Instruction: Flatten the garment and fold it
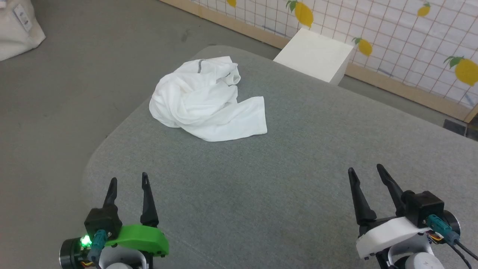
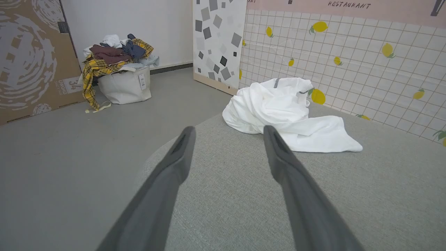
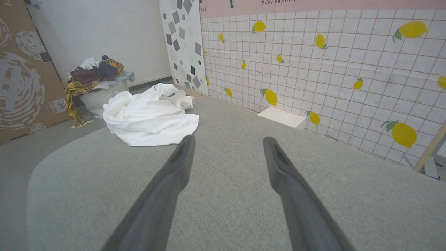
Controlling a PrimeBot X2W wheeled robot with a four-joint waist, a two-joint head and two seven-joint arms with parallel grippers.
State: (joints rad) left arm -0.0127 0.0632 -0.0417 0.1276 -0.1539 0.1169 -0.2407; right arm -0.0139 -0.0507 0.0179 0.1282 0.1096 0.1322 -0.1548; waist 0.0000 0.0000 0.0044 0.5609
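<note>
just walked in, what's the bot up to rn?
Nothing is being handled yet. The garment lies in a crumpled heap toward the far left corner of the grey padded surface. The left pincer and right pincer are both open and empty, over the near part of the surface, apart from the cloth. Flattening hasn't begun.

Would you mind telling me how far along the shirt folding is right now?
Nothing looks done yet: the garment lies crumpled in a heap on the grey surface. Nothing is in hand; the left gripper and right gripper are open, apart from it. Spreading it flat and folding are both left.
</note>
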